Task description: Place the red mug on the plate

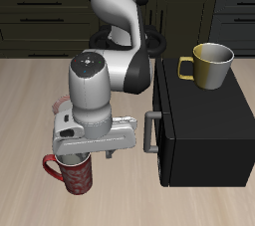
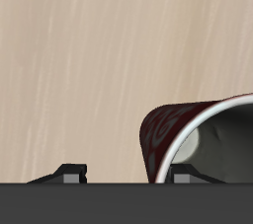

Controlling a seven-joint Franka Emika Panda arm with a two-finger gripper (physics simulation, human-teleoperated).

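The red mug is seen upright near the bench front edge, directly under the gripper. The mug rim is seen close in the wrist view, between the fingers, which are still open; the mug is not yet gripped. The plate is mostly hidden behind the arm. Risk noted: a rim-only grip may let the mug tilt or slip when lifted.

At lower left the gripper hangs over the red mug; a yellow mug tops the black cabinet.
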